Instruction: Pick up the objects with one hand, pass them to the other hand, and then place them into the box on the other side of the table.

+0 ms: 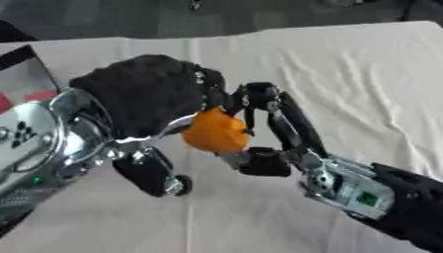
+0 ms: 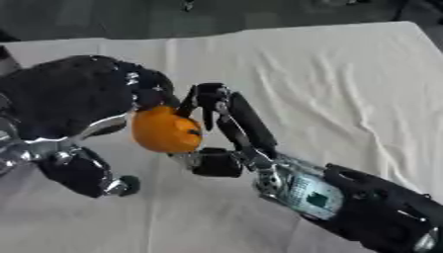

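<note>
Above the wrinkled cream tablecloth (image 1: 346,74) (dark floor (image 1: 130,20) beyond), both hands.

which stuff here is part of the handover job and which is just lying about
Part of the job:
- orange object, held up between both hands
- left hand, opened, letting go of it
- right hand, fingers curled round it

Just there:
- white tablecloth
- red and white item at left edge

Table (image 1: 346,64) covered with cream cloth (image 2: 329,74), creased and wrinkled, folds running from far edge toward near side. Cloth fills most of both views. Beyond far edge: dark grey floor (image 1: 130,17), dim. Table lies askew, far edge rising toward right. Light even, soft shadows on cloth.
</note>
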You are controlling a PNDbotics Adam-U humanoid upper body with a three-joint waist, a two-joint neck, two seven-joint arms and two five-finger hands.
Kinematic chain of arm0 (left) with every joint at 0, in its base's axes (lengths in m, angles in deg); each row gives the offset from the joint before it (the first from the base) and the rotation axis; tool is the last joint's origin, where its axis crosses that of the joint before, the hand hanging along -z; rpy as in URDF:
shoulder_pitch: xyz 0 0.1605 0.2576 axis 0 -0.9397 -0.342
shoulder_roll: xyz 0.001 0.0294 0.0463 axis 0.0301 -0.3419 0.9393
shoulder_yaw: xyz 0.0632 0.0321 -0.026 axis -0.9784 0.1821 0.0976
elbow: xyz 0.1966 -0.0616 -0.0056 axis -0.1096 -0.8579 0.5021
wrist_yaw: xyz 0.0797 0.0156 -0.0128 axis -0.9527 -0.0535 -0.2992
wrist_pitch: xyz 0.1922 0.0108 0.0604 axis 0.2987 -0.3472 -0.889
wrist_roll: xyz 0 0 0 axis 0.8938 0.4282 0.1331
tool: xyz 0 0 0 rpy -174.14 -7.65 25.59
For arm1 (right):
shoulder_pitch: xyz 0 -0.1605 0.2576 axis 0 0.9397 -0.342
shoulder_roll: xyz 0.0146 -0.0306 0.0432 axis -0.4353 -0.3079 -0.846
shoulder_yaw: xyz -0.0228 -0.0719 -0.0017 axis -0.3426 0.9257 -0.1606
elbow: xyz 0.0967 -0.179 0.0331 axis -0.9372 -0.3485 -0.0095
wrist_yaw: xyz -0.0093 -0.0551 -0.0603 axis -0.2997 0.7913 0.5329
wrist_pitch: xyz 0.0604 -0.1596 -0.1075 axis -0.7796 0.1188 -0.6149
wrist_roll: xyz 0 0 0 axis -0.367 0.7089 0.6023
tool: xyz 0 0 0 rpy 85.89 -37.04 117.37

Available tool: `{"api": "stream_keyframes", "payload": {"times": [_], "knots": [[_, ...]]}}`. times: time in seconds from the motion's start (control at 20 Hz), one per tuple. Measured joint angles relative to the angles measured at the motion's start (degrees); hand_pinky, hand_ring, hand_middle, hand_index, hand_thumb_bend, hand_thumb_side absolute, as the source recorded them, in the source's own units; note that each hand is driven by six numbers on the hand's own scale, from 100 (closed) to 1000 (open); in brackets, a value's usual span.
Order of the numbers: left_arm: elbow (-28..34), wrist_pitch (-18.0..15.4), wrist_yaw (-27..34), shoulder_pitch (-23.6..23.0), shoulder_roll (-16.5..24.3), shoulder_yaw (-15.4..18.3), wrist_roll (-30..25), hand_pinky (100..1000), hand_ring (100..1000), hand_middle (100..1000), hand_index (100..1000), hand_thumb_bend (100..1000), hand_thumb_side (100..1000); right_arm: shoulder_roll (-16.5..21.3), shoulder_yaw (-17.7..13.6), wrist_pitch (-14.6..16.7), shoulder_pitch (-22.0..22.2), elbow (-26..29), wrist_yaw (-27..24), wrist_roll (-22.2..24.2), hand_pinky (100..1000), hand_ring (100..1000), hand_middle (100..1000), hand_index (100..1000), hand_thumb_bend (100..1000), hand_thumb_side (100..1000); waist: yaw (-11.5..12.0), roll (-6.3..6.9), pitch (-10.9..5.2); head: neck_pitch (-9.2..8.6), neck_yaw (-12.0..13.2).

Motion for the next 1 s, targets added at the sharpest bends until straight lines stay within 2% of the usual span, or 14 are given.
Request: {"api": "stream_keyframes", "payload": {"times": [0.25, 0.4, 0.6, 0.75, 1.0], "knots": [[1.0, 0.8, -0.9, 0.0, 0.0, 0.3, -2.6, 748, 819, 823, 882, 649, 250, 0.0, 0.4, -0.8, 0.2, 0.0, 1.2, -0.6, 231, 594, 435, 502, 344, 100, -0.1, 0.00, 0.00, 0.04, -0.1], [1.1, 1.5, -1.4, 0.0, 0.0, 0.6, -2.6, 738, 798, 800, 862, 614, 205, 0.0, 0.8, -0.9, 0.2, 0.0, 1.5, -1.0, 230, 594, 435, 502, 343, 100, -0.2, 0.00, 0.12, 0.04, -0.3], [0.7, 3.1, -1.6, -0.5, 0.0, 0.9, 0.7, 711, 754, 736, 827, 587, 181, -0.2, 1.3, -0.8, 0.6, 0.0, 2.0, -1.3, 231, 593, 435, 501, 341, 100, -0.4, 0.00, 0.16, 0.04, -0.3], [-1.0, 3.8, -1.7, -1.0, 0.0, 0.9, 4.0, 698, 744, 728, 825, 605, 185, -0.5, 1.5, -0.8, 0.4, 0.0, 2.0, -1.4, 234, 593, 434, 501, 337, 100, -0.5, 0.00, 0.29, 0.04, -0.3], [-4.6, 2.1, -3.1, -1.5, -1.0, -0.2, 7.3, 676, 746, 733, 846, 674, 190, -0.5, 1.8, -0.4, -0.3, 0.0, 1.1, -1.2, 242, 591, 433, 499, 331, 100, -0.7, 0.00, 0.43, 0.01, 0.0]]}}
